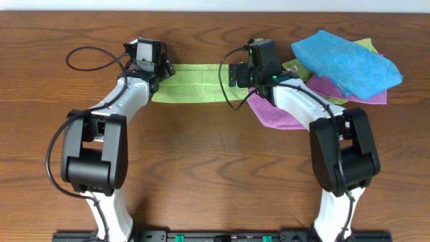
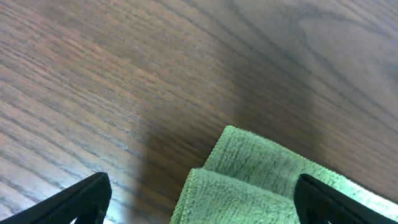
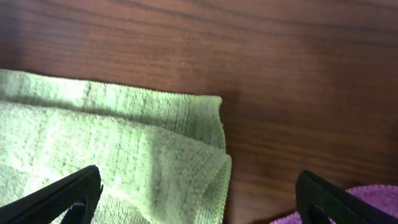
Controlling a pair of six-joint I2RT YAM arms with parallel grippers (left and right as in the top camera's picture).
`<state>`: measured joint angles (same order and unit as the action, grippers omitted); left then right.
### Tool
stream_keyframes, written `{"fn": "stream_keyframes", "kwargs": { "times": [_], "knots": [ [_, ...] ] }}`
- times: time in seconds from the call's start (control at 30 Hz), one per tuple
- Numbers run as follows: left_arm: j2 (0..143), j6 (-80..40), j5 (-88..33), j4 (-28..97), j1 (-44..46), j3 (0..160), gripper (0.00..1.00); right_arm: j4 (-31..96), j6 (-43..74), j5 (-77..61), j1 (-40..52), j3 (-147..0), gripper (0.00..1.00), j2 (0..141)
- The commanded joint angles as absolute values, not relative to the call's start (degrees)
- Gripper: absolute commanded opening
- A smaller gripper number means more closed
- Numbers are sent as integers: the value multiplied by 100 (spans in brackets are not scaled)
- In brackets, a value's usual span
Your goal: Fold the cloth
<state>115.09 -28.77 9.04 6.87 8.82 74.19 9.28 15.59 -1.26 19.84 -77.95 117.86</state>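
Left claw [image 2: 202,190], right claw [image 3: 199,182], both spread, one cloth [image 1: 191,84], two layers

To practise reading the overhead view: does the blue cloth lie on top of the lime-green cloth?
No, the blue cloth rests on the purple cloth at the right, apart from the lime-green cloth.

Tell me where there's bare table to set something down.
Bare wood lies between the left arm and right arm, robot-side of the lime-green cloth, and along the table left edge. Crowded: far right, blue cloth over purple cloth, yellow-green cloth.
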Motion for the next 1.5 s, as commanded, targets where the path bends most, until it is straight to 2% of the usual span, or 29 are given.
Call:
{"fn": "stream_keyframes", "kwargs": {
  "times": [0.0, 0.27, 1.0, 1.13, 1.27, 1.3, 1.33, 1.47],
  "knots": [
    [11454, -2825, 786, 913, 873, 7529, 95, 1122, 1514, -226, 1979, -7902, 99, 11699],
    [11170, -2827, 746, 1927, 875, 7529, 95, 1848, 1540, -342, 1981, -7902, 99, 11528],
    [11148, -2823, 696, 1826, 869, 7533, 95, 1374, 1586, -458, 2043, -7900, 97, 12003],
    [10571, -2832, 1500, 2886, 827, 7544, 96, 1385, 1586, -456, 2045, -7902, 96, 12014],
    [9929, -2814, 1769, 4379, 652, 7533, 100, 1391, 1588, -473, 2045, -7902, 98, 12014],
    [9817, -2773, 1778, 4584, 633, 7524, 100, 1380, 1590, -475, 2051, -7902, 98, 12014],
    [9732, -2757, 1776, 4694, 633, 7509, 96, 1365, 1588, -473, 2062, -7902, 98, 12014],
    [9526, -2705, 1684, 5037, 738, 7426, 94, 1328, 1603, -497, 2078, -7902, 98, 12016]
  ]
}}
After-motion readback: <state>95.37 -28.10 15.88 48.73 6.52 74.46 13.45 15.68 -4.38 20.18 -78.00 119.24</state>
